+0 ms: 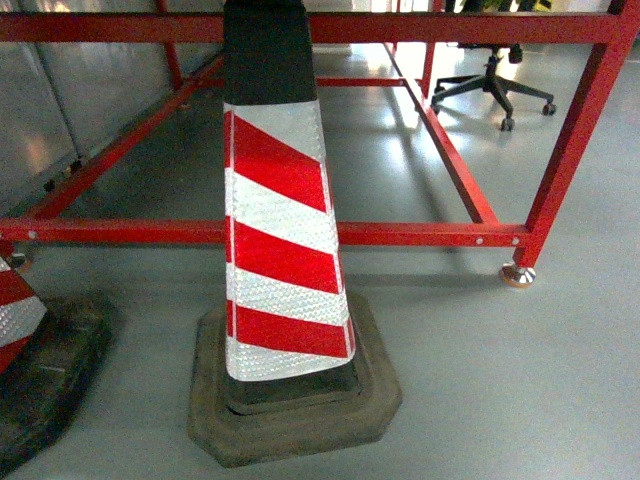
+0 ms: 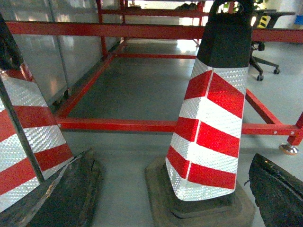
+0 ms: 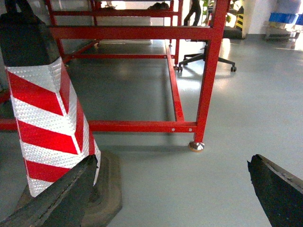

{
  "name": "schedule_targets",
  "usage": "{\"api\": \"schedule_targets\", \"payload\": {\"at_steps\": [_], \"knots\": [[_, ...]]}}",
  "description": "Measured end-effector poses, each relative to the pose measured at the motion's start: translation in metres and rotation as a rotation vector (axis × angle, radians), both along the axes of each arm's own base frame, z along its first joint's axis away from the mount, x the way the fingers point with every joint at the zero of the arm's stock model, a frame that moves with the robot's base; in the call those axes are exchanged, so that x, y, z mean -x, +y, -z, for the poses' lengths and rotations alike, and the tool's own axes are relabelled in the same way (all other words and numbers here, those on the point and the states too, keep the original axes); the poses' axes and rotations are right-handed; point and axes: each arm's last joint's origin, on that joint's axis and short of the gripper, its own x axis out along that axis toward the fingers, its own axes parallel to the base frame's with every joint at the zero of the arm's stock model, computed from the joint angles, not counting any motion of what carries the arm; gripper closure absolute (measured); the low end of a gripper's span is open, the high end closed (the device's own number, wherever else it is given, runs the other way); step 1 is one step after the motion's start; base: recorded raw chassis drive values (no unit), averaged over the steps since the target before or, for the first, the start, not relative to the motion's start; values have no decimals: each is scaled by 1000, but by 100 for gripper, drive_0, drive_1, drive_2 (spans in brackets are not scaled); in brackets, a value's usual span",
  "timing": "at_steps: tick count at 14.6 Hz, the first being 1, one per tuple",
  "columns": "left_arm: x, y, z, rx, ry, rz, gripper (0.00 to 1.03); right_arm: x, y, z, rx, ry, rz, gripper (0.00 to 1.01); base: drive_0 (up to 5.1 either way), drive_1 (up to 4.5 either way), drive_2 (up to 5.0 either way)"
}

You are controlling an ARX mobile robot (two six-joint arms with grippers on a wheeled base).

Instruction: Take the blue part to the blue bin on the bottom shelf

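None of the task's things shows in any view: no blue part, no blue bin, no bottom shelf w/ rollers, so where the part sits cannot be told from these pictures. Judged from that, the task is at its very start or in an approach/transit phase; finding the part, grasping it and placing it in the bin all remain to be done. Head view: a red-and-white striped traffic cone [image 1: 283,250] on a dark rubber base stands near centre, w/ a second cone [image 1: 15,310] cut off at near left; behind both runs a low red steel frame [image 1: 420,234] on levelling feet over grey floor, and an office chair [image 1: 495,85] stands at far right. Left gripper [image 2: 165,208]: dark fingers enter at the lower corners of the left wrist view, spread wide apart, holding nothing, touching nothing visible; the central cone stands between them further off. Right gripper [image 3: 170,198]: fingers likewise wide apart at the lower corners of the right wrist view, empty, w/ bare floor between them and the cone near the left finger. Some blue shapes at far right in the right wrist view are too small to identify.
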Motion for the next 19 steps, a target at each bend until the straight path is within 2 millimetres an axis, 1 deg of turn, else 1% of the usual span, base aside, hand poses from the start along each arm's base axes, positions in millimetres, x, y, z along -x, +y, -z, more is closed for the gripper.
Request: {"api": "schedule_targets", "payload": {"at_steps": [19], "knots": [[0, 0, 0, 0, 0, -1, 5, 0, 0, 0, 1, 0, -2, 3, 0, 0, 0]]}}
